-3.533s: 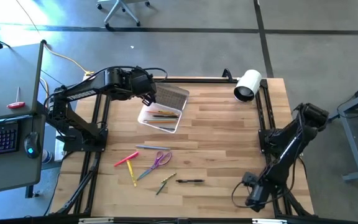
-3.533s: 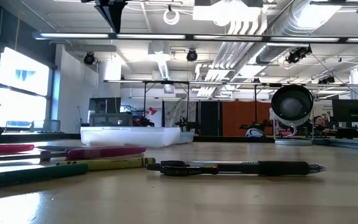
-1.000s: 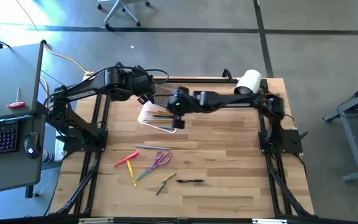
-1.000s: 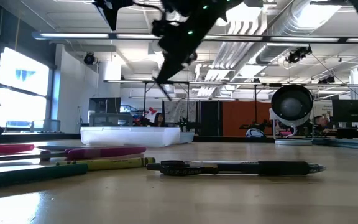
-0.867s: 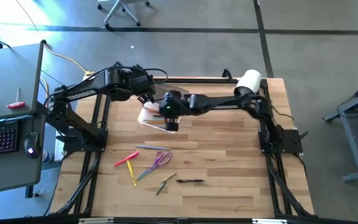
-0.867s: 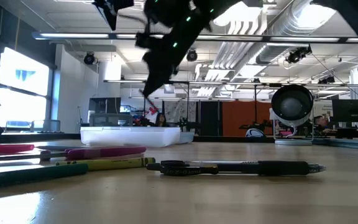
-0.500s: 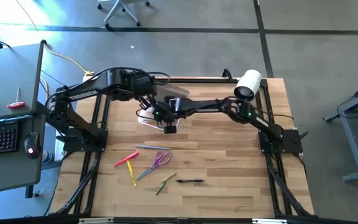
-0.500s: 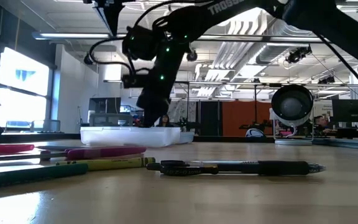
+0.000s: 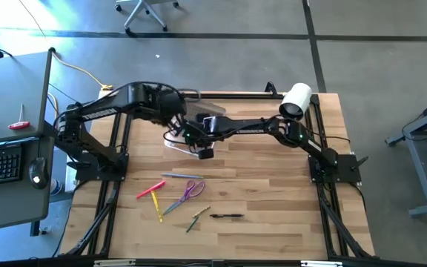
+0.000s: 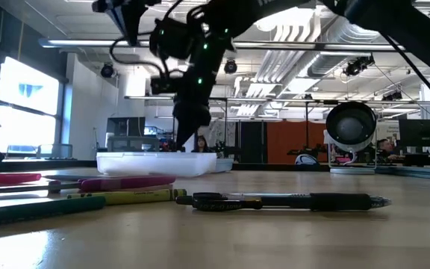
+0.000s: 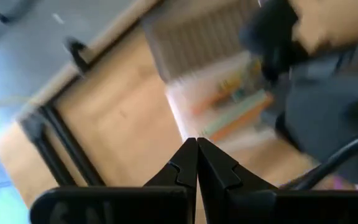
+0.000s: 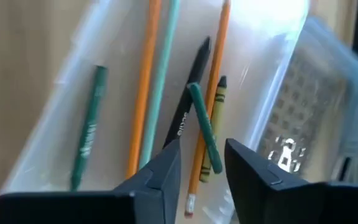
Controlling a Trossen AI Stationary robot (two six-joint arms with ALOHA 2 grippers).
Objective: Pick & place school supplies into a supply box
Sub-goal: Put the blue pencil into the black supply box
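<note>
Drop step: right gripper [image 12: 202,163] parted, empty, over clear plastic supply box [image 9: 175,141] holding dropped green crayon [image 12: 205,127]; left gripper [image 11: 197,163] closed beside; next needs retreat toward loose table pens [image 9: 170,194].

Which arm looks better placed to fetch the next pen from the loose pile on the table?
Probably the right. Its gripper hangs over the supply box with jaws apart and nothing between them, on the side toward the loose pens. The left gripper sits at the box's far edge, jaws pressed together.
</note>
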